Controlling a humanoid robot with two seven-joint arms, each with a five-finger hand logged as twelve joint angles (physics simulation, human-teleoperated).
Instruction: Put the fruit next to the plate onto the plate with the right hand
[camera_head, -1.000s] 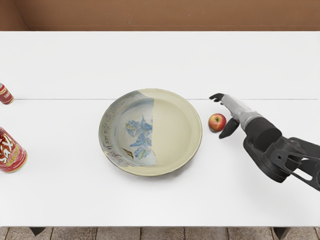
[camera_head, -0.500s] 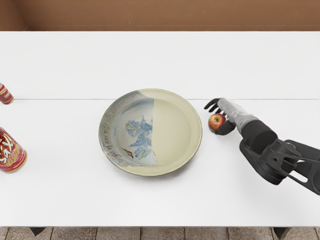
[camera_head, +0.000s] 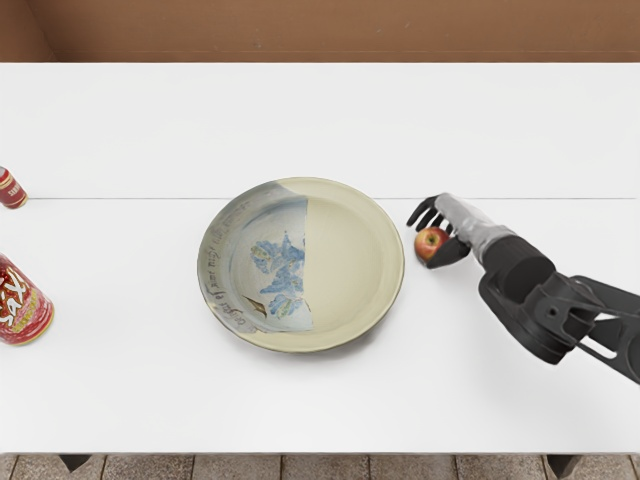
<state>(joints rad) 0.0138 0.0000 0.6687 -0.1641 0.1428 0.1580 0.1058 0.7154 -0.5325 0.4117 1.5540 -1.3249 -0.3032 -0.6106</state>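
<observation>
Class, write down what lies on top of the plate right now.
Nothing lies on the plate; only its painted pattern shows. The apple sits beside it, gripped and partly covered by the right hand.

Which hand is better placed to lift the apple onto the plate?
Right. The right hand is cupped around the apple, fingers on its far side and thumb on its near side, just right of the plate. The left arm is not in view.
</observation>
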